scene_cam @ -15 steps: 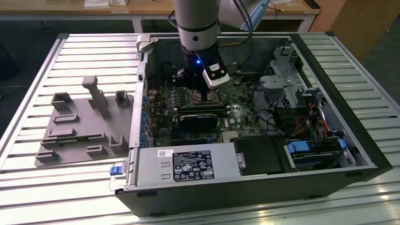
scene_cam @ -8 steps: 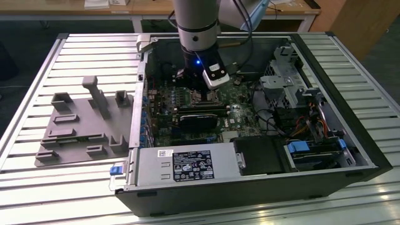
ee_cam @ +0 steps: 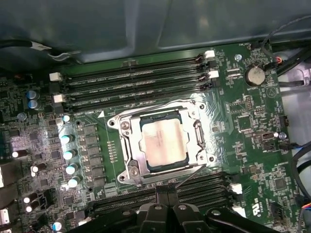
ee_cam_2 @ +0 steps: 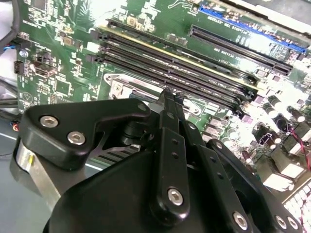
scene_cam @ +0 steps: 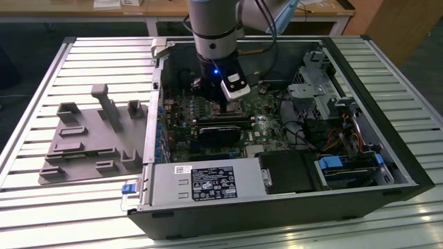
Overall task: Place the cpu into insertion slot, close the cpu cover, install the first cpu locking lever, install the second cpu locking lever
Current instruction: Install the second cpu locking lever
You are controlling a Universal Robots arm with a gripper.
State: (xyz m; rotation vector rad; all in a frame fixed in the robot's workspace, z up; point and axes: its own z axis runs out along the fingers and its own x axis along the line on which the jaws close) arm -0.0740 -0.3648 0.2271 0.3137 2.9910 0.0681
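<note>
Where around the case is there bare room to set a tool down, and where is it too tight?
Free: the slatted table beyond the grey fixture, and the table strip past the case. Crowded: inside the case, where the pincer hangs by the cpu, hemmed by long black slots.

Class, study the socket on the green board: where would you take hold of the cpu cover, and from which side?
Probably the thin metal rim of the cpu cover, on the edge facing the gripper, coming down from above. It lies flat, framing the cpu, so only its narrow border offers a hold; the window leaves nothing in the middle.
</note>
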